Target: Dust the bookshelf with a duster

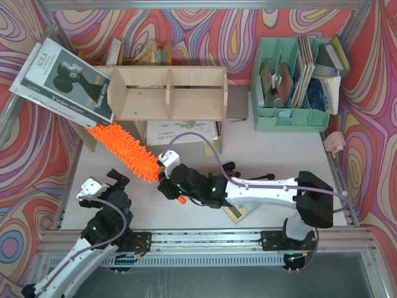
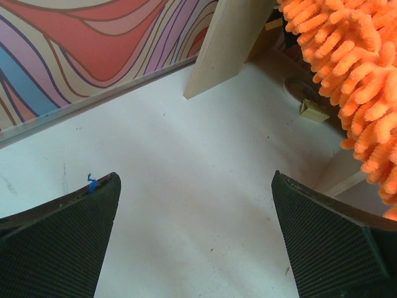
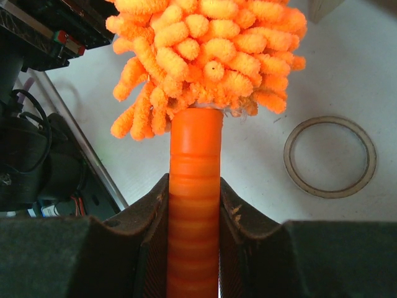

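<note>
Top view: the bookshelf (image 1: 167, 93) is at the back, and its two upper bays either side of the divider look bare. The duster (image 1: 124, 151) lies diagonally in front of it. Its fluffy tip is at the bookshelf's left front corner and its handle runs toward us and right into the right gripper (image 1: 163, 179). The left gripper (image 1: 110, 183) sits nearer us off the same corner, beside the head. The green organizer (image 1: 291, 115) right of the bookshelf is packed with books and folders. There's a notebook (image 1: 183, 131) below the bookshelf's right half, on a lower board or the table, we can't tell.

Left wrist: jaws spread wide over bare table (image 2: 198, 143), holding nothing. The bookshelf side panel (image 2: 229, 43) is ahead, with the duster head right of it.

Right wrist: jaws pinch the orange handle (image 3: 195, 155) just behind the head, long axis straight out from the jaws.

We'd sweep with the right arm.
</note>
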`<control>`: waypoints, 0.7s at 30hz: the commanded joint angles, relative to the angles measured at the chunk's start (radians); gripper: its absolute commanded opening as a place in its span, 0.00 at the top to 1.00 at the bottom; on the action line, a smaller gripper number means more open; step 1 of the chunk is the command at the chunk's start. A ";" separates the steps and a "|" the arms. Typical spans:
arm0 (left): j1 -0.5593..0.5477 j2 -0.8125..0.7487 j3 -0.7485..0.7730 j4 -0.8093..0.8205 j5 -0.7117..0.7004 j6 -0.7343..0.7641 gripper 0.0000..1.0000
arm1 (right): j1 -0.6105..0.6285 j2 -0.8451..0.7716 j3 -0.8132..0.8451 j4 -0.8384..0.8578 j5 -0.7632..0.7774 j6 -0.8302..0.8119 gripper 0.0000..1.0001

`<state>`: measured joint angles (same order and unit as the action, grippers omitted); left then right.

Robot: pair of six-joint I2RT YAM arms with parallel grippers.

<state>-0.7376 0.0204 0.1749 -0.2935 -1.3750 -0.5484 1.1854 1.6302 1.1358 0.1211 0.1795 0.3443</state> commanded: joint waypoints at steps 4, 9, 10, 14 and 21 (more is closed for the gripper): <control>0.004 -0.013 -0.017 0.000 -0.004 0.021 0.01 | 0.008 0.047 0.047 0.061 -0.074 0.018 1.00; 0.004 -0.015 -0.018 0.001 -0.002 0.020 0.02 | 0.008 0.027 0.056 0.080 -0.061 0.013 1.00; 0.004 -0.014 -0.019 0.001 -0.001 0.019 0.01 | 0.008 0.011 0.050 0.085 -0.047 0.017 1.00; 0.004 -0.014 -0.020 0.004 -0.001 0.022 0.01 | 0.009 -0.072 -0.021 0.106 0.056 0.087 1.00; 0.004 -0.013 -0.024 0.015 0.003 0.028 0.01 | 0.027 -0.187 -0.116 0.002 0.248 0.288 1.00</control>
<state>-0.7376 0.0193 0.1726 -0.2920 -1.3727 -0.5411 1.2018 1.5063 1.0218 0.1062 0.2760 0.5083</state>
